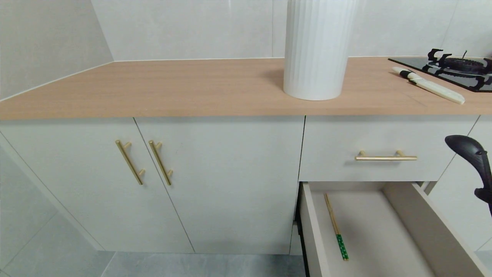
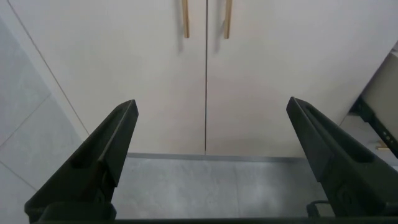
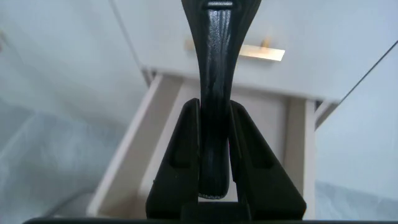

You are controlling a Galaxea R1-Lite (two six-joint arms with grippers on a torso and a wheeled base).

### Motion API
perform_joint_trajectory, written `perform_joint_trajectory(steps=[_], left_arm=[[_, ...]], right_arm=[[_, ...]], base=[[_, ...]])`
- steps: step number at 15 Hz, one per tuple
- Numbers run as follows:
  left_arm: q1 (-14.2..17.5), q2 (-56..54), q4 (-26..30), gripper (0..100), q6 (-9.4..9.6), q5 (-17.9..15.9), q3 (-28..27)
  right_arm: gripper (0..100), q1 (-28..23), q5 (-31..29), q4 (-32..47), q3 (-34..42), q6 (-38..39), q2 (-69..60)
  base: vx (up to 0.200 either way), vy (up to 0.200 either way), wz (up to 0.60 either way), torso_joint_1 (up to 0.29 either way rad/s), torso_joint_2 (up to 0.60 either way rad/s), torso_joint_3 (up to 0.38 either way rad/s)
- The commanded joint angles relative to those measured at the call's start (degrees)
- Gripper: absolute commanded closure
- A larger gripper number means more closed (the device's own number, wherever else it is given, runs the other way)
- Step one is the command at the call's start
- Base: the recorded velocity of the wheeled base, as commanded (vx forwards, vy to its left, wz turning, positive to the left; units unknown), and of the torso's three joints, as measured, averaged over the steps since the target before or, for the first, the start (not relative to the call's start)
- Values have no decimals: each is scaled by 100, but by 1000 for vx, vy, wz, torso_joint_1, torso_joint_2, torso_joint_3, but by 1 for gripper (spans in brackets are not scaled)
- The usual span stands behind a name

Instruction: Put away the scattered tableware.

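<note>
A black ladle-like utensil [image 1: 471, 152] hangs at the right, above and beside the open lower drawer [image 1: 311, 227]. My right gripper [image 3: 214, 109] is shut on its handle [image 3: 217, 37], with the drawer [image 3: 143, 143] below it. One pair of wooden chopsticks with green ends [image 1: 335, 227] lies on the drawer's floor near its left wall. A white-handled knife [image 1: 430, 85] lies on the wooden counter by the stove. Held low, my left gripper [image 2: 211, 107] is open with nothing between its fingers, and faces the cabinet doors.
A tall white ribbed container [image 1: 315, 50] stands on the counter [image 1: 173, 88]. A black gas stove [image 1: 457, 67] sits at the far right. Two cabinet doors with gold handles [image 1: 129, 161] are closed, as is the upper drawer [image 1: 386, 157]. Grey floor lies below.
</note>
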Motion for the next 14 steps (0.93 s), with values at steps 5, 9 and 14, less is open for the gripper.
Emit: perform_joint_trajectory(steps=[5, 9, 14], left_arm=[[1, 9, -1, 0, -7, -5, 5], [1, 9, -1, 0, -7, 3, 5], [1, 9, -1, 0, -7, 3, 5]], right_arm=[[100, 8, 4, -1096, 1078, -11, 1930], [100, 8, -14, -2318, 1596, -19, 3363], [100, 8, -23, -3073, 1702, 25, 4365]], base=[[0, 0, 0, 0, 0, 0], [0, 0, 0, 0, 0, 0], [0, 0, 0, 0, 0, 0]])
